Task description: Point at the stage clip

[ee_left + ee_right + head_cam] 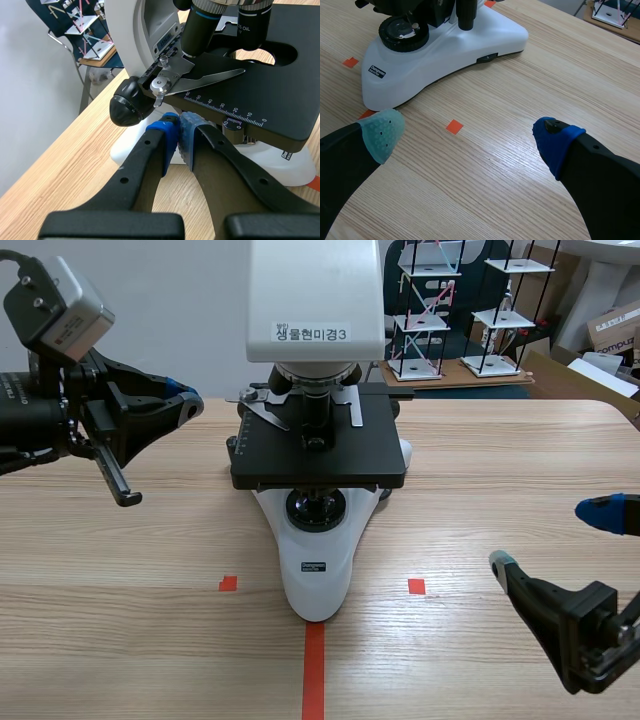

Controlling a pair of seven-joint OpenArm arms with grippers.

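A wooden table [120, 620] is shown, with a white microscope [315, 570] stood at its middle. Its black stage [280, 95] is seen just ahead of the left gripper [179, 131], whose fingers are pressed together on nothing. The right gripper [470, 135] is held with fingers wide apart – the microscope's base lies ahead of it. The silver stage clip [210, 79] is fixed on the stage, just ahead of and above the left gripper's tips.

Scene cam, centre front, faces microscope [316, 440] head-on. Left wrist cam close, stage [280, 85] just ahead of jaws; right wrist cam farther, base [445, 55] ahead. All share microscope.
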